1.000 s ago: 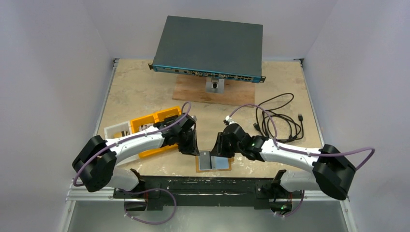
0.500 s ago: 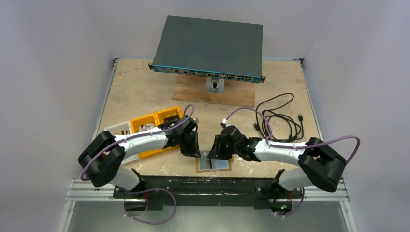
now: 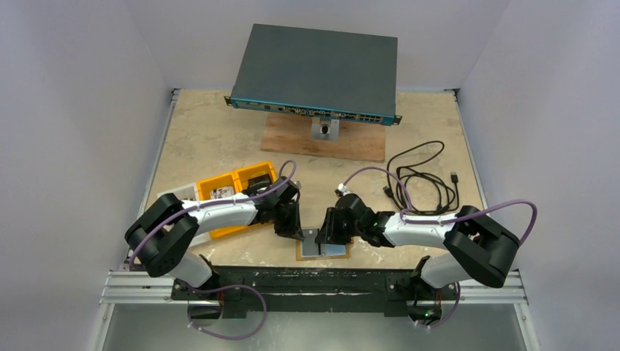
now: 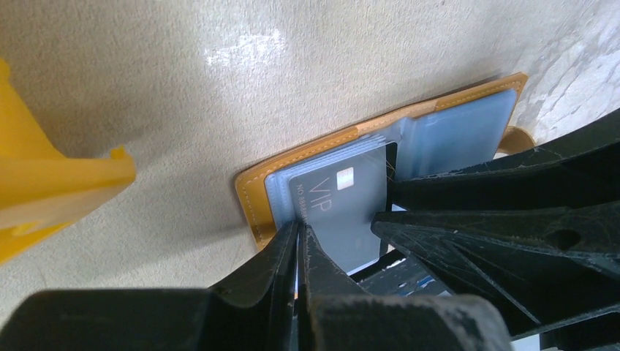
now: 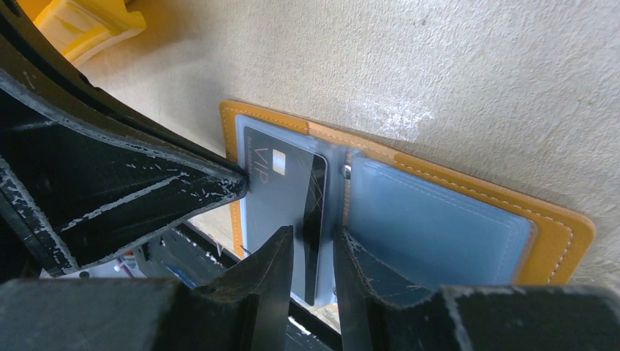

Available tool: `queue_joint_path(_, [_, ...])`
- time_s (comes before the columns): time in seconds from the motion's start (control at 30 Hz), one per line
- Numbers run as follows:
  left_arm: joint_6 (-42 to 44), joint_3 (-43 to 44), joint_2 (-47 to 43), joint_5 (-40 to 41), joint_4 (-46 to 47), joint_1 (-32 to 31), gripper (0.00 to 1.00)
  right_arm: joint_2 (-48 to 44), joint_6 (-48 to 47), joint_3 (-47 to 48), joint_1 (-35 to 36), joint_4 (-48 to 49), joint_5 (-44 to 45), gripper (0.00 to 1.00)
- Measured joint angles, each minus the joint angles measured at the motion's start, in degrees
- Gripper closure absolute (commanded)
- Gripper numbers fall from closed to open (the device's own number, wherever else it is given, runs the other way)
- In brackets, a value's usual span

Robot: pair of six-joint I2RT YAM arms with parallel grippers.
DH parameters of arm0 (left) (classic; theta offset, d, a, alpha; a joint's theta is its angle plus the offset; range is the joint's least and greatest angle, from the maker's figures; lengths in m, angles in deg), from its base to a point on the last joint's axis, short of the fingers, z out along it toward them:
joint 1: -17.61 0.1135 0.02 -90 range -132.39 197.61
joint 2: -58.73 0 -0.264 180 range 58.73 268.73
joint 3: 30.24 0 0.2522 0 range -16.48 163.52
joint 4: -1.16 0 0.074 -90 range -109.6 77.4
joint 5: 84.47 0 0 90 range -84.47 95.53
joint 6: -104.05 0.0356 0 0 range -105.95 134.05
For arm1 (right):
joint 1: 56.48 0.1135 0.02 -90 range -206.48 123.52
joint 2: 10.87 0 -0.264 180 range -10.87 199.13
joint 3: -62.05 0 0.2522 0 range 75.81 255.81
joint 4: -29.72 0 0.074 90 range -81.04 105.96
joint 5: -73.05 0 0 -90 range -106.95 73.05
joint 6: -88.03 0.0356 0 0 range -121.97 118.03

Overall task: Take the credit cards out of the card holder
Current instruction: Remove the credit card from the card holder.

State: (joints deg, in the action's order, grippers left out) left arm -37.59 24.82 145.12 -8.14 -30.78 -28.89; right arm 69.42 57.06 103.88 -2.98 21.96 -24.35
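The tan card holder (image 3: 338,254) lies open at the table's near edge, its clear sleeves facing up (image 5: 556,227). A grey card marked VIP (image 4: 343,208) sits in the left sleeve (image 5: 281,186), and part of it sticks out toward the fold. My left gripper (image 4: 298,228) is shut, with its tips at the left edge of that sleeve and card (image 3: 292,232). My right gripper (image 5: 314,238) is slightly open. Its fingers straddle the card's right edge by the fold (image 3: 327,235) without closing on it. I cannot tell if there are other cards.
A yellow compartment tray (image 3: 227,194) sits just left of the left gripper. A network switch (image 3: 316,73) rests on a wooden board (image 3: 325,139) at the back. A black cable (image 3: 420,179) lies at the right. The black frame rail (image 3: 307,278) runs along the table's near edge.
Both grippers have come down to the card holder: the left one at its left edge, the right one over the fold. Both elbows have swung inward. The holder has not moved.
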Motion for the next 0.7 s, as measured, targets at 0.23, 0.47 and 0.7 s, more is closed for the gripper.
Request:
queue_joint_path(0.23, [-0.7, 0.1, 1.0, -0.7, 1.3, -0.1, 1.0, 0.2, 0.2, -0.5, -0.3, 1.3, -1.0, 0.73])
queue_joint_path(0.47, [-2.0, 1.2, 2.3, -0.6, 0.5, -0.3, 1.0, 0.0, 0.4, -1.3, -0.7, 2.5, -1.6, 0.72])
queue_joint_path(0.7, [-3.5, 2.1, 3.4, -0.4, 0.2, -0.8, 1.0, -2.1, 2.3, -7.5, -3.5, 11.0, -5.2, 0.72])
